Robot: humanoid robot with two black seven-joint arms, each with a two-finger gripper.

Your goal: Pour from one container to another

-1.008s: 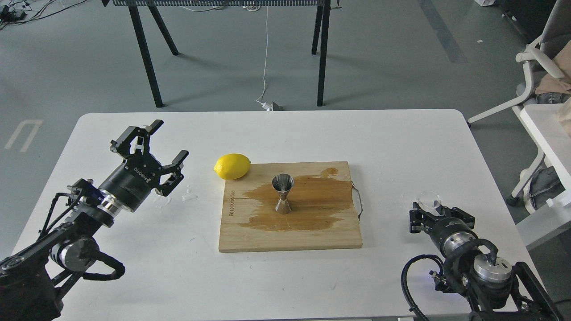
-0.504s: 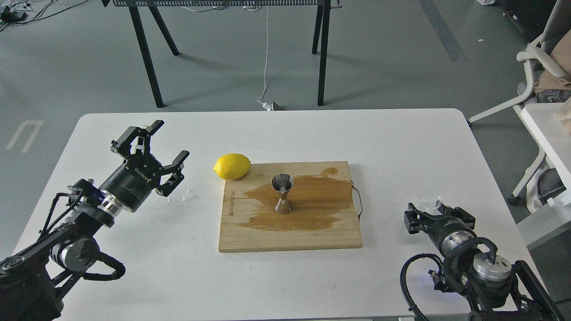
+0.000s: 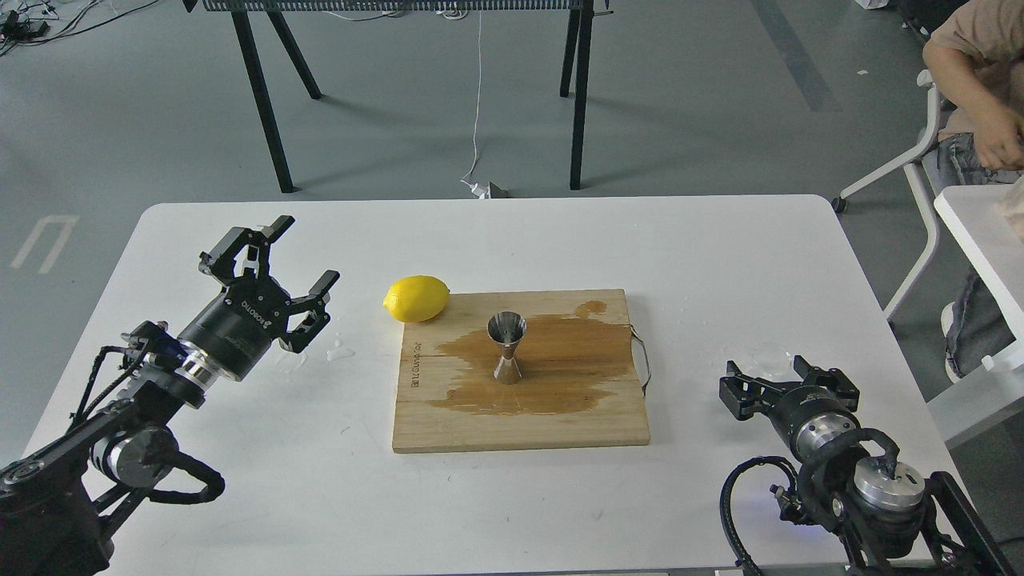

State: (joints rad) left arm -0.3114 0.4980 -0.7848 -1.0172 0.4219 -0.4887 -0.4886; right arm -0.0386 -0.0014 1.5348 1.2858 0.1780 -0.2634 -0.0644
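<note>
The steel hourglass jigger (image 3: 507,348) stands upright in the middle of a wooden board (image 3: 520,428), inside a dark wet stain. The small clear glass cup (image 3: 770,357) rests on the white table to the right of the board. It is hard to make out against the tabletop. Just behind it, on my side, my right gripper (image 3: 784,382) is open, its fingers spread wider than the cup and apart from it. My left gripper (image 3: 302,254) hovers open over the table's left part, holding nothing.
A yellow lemon (image 3: 416,298) lies at the board's far left corner. Water drops (image 3: 336,350) sit on the table (image 3: 512,240) near the left gripper. A seated person (image 3: 980,88) and a second white table (image 3: 980,232) are at the right edge.
My right gripper has spread its fingers and risen a little, leaving the glass cup on the table. More of the person has come into view at the right. The left arm is still.
</note>
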